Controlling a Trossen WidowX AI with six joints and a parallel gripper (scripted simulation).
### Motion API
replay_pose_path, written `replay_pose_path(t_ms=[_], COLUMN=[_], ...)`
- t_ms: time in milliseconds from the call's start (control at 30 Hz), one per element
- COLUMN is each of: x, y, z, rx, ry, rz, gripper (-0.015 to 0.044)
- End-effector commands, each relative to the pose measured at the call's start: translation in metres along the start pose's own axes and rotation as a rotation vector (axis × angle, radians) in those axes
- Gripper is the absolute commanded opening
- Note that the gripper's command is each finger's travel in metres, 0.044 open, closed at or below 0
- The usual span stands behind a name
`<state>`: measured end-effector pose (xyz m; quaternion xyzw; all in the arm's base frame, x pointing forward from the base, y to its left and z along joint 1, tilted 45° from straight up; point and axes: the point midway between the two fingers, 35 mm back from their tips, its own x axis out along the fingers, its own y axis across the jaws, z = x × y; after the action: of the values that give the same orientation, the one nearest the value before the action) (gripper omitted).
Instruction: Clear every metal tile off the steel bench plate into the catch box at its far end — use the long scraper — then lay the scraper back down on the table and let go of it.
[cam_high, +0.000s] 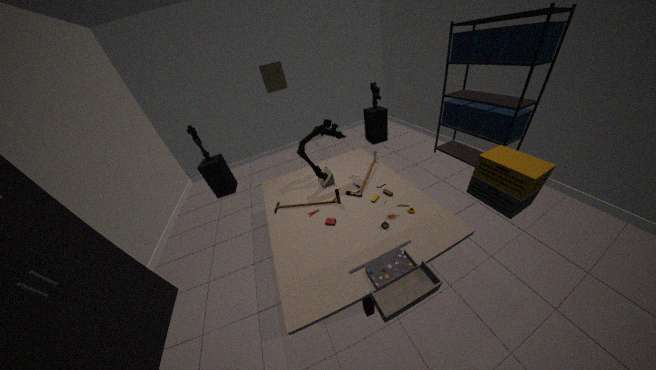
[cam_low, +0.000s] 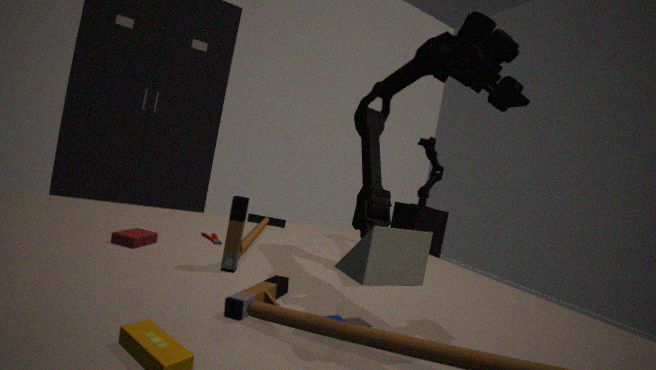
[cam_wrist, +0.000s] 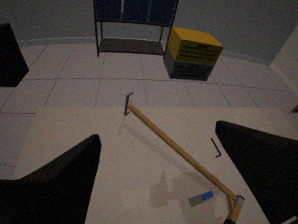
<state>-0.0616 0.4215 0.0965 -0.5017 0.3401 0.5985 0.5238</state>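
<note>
My gripper (cam_high: 343, 135) (cam_low: 526, 102) (cam_wrist: 160, 133) is open and empty, high above the table. One long wooden-handled tool (cam_high: 369, 175) (cam_low: 380, 340) (cam_wrist: 172, 144) lies below it, with a black-ended crosspiece at its near end and a thin dark piece at its far end. A second such tool (cam_high: 307, 203) (cam_low: 255, 234) lies to the left in the top view, with a dark flat bar at its far end. Which is the long scraper I cannot tell. Several small tiles lie on the steel plate (cam_high: 378, 263). The catch box (cam_high: 407, 294) beside it shows no tiles.
A red block (cam_high: 330, 221) (cam_low: 134, 238), red-handled pliers (cam_high: 313, 213) (cam_low: 211, 238), a yellow block (cam_high: 375, 198) (cam_low: 156, 345), a blue-and-grey item (cam_high: 357, 185) (cam_wrist: 201, 198) and a yellow tape roll (cam_high: 411, 210) lie about the table. A grey strip (cam_high: 380, 257) runs along the plate.
</note>
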Motion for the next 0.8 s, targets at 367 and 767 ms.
replay_pose_path(t_ms=[367, 767], x=[0.036, 0.057], y=[0.048, 0.088], z=[-0.003, -0.008], rx=[-0.374, -0.686], ry=[0.092, 0.156], rz=[-0.185, -0.349], gripper=[0.044, 0.044])
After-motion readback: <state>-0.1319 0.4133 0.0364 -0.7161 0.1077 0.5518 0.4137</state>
